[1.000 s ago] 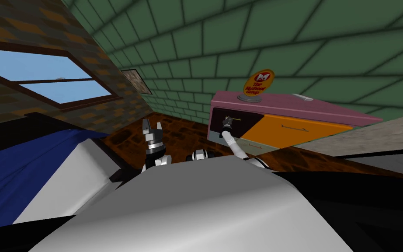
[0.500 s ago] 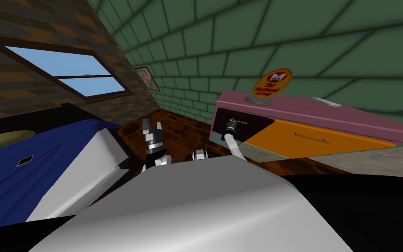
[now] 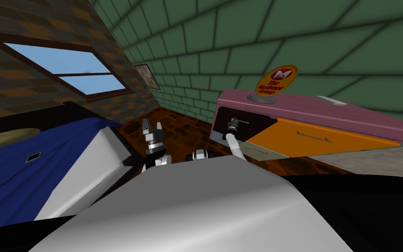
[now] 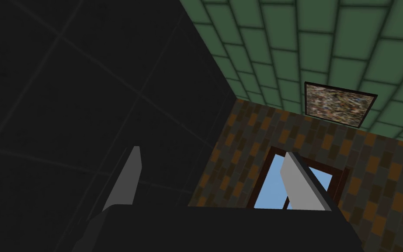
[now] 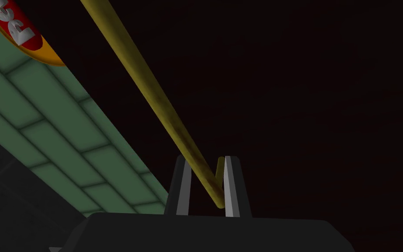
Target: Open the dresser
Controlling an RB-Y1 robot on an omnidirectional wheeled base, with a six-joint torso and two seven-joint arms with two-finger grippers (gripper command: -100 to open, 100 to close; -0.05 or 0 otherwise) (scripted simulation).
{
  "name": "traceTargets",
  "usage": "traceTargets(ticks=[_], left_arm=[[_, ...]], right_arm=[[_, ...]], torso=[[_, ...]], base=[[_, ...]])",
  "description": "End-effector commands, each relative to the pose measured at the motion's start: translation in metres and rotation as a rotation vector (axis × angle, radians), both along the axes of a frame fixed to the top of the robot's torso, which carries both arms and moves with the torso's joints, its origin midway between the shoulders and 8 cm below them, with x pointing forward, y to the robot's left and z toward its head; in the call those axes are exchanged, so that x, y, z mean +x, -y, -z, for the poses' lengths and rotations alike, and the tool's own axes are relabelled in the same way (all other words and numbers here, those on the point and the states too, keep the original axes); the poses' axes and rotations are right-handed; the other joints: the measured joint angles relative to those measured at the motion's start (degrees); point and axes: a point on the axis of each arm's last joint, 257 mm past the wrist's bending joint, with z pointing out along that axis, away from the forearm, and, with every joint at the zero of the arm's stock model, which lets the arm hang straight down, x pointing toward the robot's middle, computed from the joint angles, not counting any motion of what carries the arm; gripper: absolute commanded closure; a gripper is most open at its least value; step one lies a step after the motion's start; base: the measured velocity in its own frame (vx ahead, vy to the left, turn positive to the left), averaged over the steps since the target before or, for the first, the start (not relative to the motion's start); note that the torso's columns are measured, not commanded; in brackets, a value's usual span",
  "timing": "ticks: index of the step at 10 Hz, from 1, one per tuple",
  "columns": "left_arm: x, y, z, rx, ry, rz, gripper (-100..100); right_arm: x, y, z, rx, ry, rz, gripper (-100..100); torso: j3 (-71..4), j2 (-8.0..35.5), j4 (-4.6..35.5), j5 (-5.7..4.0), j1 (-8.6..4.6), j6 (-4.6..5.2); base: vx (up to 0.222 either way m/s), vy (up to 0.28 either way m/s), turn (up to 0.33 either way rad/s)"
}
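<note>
A low dresser (image 3: 323,114) with a pink top stands against the green wall, with an orange front and a dark drawer front (image 3: 257,124) at its left end. My right gripper (image 3: 232,124) reaches that dark drawer front and is shut on its thin yellow handle bar (image 5: 152,94). The bar's bent end sits pinched between the fingers (image 5: 232,186), and the dark front (image 5: 310,96) lies right behind. My left gripper (image 3: 152,127) is held upright in front of my chest, left of the dresser, open, with nothing between its fingers (image 4: 128,179).
A round orange-and-red sign (image 3: 276,81) on a grey base stands on the dresser's top, with a small white thing (image 3: 331,100) further along. A bed with a blue cover (image 3: 26,170) lies close on my left. Brown tiled floor (image 3: 174,127) runs between bed and dresser.
My head view has swung, so the dresser and window have shifted in it. My right gripper has stayed on the handle; the left arm has not moved.
</note>
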Motion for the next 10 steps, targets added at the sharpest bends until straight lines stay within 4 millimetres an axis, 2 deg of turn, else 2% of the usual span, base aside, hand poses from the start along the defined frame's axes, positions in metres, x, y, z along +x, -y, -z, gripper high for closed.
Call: traceTargets(ticks=[1,2,3,4,5,6,7,8,9,10], left_arm=[[0.000,0.000,0.000,0.000,0.000,0.000,0],[0.000,0.000,0.000,0.000,0.000,0.000,0],[0.000,0.000,0.000,0.000,0.000,0.000,0],[0.000,0.000,0.000,0.000,0.000,0.000,0],[0.000,0.000,0.000,0.000,0.000,0.000,0],[0.000,0.000,0.000,0.000,0.000,0.000,0],[0.000,0.000,0.000,0.000,0.000,0.000,0],[0.000,0.000,0.000,0.000,0.000,0.000,0],[0.000,0.000,0.000,0.000,0.000,0.000,0],[0.000,0.000,0.000,0.000,0.000,0.000,0]], right_arm=[[0.004,0.006,-0.007,0.003,0.002,0.000,100],[0.004,0.000,-0.001,0.007,-0.006,-0.011,100],[-0.004,0.010,0.028,0.051,-0.037,-0.003,100],[-0.007,0.025,0.034,0.047,-0.051,0.011,100],[-0.009,0.029,0.045,0.072,-0.067,0.019,100],[-0.011,0.032,0.055,0.094,-0.080,0.026,100],[-0.011,0.033,0.056,0.106,-0.079,0.028,100],[-0.023,0.049,0.070,0.121,-0.093,0.055,100],[-0.026,0.062,0.073,0.125,-0.097,0.065,100],[-0.029,0.066,0.080,0.145,-0.105,0.073,100]], torso=[[0.0,0.0,0.1,0.07,-0.15,0.07],[0.0,0.0,0.2,0.13,-0.20,0.16],[-0.2,-0.2,0.2,0.14,-0.26,-0.02],[-0.1,-0.3,-0.2,-0.26,-0.54,-0.32],[-0.3,-0.6,-0.4,-0.48,-0.60,-0.43],[-0.7,-1.3,-0.7,-0.53,-0.51,-0.34],[-1.0,-1.7,-0.9,-0.58,-0.48,-0.37],[-1.0,-1.8,-0.9,-0.62,-0.58,-0.33],[-0.7,-1.2,-0.9,-0.88,-0.82,-0.45],[-0.5,-1.0,-0.8,-0.90,-1.00,-0.29]], base=[[-0.120,0.108,-0.076],[-0.052,0.059,-0.001],[-0.156,-0.056,0.323],[-0.207,-0.080,0.476],[-0.122,-0.019,0.396],[-0.044,0.014,0.182],[-0.002,0.017,-0.001],[-0.161,-0.020,0.289],[-0.179,-0.032,0.489],[-0.097,-0.015,0.404]])
